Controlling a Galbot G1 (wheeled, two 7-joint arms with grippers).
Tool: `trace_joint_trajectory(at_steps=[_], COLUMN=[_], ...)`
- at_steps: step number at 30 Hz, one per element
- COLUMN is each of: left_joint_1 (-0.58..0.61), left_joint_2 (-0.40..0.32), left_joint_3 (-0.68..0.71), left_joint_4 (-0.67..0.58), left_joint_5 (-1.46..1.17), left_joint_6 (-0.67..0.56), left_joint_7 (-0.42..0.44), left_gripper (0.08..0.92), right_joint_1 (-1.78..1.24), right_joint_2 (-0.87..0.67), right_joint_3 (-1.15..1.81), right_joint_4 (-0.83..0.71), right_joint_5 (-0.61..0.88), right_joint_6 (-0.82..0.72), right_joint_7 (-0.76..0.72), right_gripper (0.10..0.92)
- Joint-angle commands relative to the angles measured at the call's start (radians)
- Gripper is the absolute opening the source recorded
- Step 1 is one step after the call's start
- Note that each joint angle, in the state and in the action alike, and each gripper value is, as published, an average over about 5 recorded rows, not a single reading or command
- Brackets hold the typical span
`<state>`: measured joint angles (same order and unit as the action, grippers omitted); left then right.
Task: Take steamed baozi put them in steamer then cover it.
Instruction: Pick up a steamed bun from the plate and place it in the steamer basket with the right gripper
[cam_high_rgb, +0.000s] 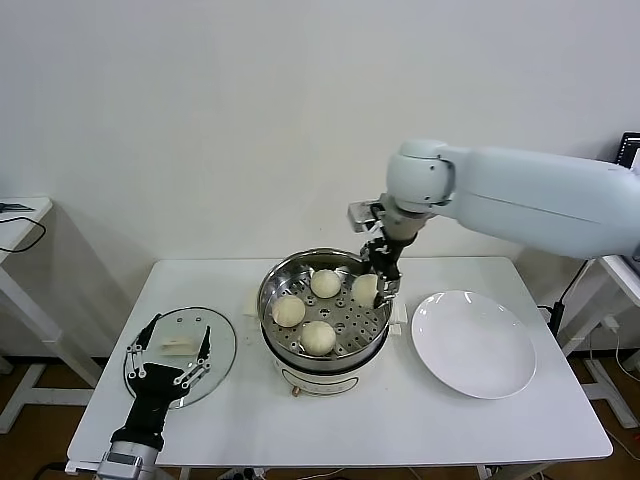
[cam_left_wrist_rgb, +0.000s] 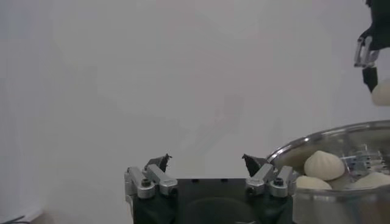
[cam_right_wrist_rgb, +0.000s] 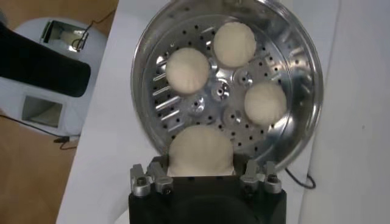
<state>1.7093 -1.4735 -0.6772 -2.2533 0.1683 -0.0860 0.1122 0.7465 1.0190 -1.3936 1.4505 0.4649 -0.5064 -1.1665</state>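
The steamer stands mid-table with three baozi on its perforated tray: one at the back, one at the left, one at the front. My right gripper is shut on the fourth baozi and holds it just above the pot's right rim. In the right wrist view that bun sits between the fingers over the tray. The glass cover lies flat at the table's left. My left gripper hovers open and empty over it; in the left wrist view its jaws are wide apart.
An empty white plate lies right of the steamer. The steamer's white base shows below the pot. The pot with buns also shows in the left wrist view. White side tables stand off both table ends.
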Motion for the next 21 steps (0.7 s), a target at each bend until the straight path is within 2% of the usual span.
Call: trace_joint_trajectory(at_steps=[1,21], left_joint_1=[-0.007,-0.025], left_joint_2=[0.001,0.003], left_joint_3=[-0.004,-0.005], left_joint_4=[0.007,0.024], left_joint_5=[-0.004,-0.012], left_joint_6=[0.002,0.007], left_joint_7=[0.001,0.003], left_gripper=[0.823,0.823], right_joint_1=[-0.115,-0.207], right_joint_2=[0.1,0.126], right_joint_3=[0.028,0.058], right_joint_4=[-0.137,-0.186], right_joint_5=[-0.079,-0.14], right_joint_6=[-0.008,-0.002], right_joint_7=[0.001,-0.003], right_gripper=[0.687,0.687])
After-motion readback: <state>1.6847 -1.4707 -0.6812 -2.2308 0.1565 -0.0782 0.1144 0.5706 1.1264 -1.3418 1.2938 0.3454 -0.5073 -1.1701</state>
